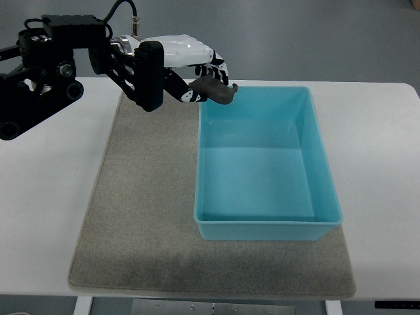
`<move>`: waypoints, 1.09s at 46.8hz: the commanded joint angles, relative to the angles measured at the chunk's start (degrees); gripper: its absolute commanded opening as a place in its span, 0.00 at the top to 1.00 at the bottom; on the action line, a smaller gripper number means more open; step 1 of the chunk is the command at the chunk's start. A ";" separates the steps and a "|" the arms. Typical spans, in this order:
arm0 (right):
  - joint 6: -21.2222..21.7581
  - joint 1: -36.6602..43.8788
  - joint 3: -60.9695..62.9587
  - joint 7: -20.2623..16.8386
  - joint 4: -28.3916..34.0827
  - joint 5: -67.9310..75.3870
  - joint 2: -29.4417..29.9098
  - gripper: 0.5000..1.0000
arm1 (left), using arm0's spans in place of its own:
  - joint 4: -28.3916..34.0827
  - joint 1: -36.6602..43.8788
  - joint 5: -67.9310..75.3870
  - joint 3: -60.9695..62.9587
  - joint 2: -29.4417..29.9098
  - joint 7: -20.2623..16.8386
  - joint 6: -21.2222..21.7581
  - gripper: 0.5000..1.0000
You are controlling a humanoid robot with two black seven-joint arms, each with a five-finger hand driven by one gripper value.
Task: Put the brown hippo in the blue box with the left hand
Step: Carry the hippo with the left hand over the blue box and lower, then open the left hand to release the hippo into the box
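My left hand (207, 75) comes in from the upper left and is shut on the brown hippo (216, 90). It holds the toy above the far left corner of the blue box (328, 177), just over the rim. The box is open-topped and rectangular, and nothing shows inside it. My right hand is not in view.
The box stands on a grey felt mat (144, 197) that lies on a white table (46, 197). The black left arm (52, 65) spans the upper left of the picture. The table's near edge runs along the bottom.
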 commanded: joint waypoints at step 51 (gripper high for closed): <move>0.00 0.09 0.00 0.00 0.00 0.00 0.00 0.13 | 4.33 3.58 -1.97 4.51 -11.02 0.33 5.01 0.00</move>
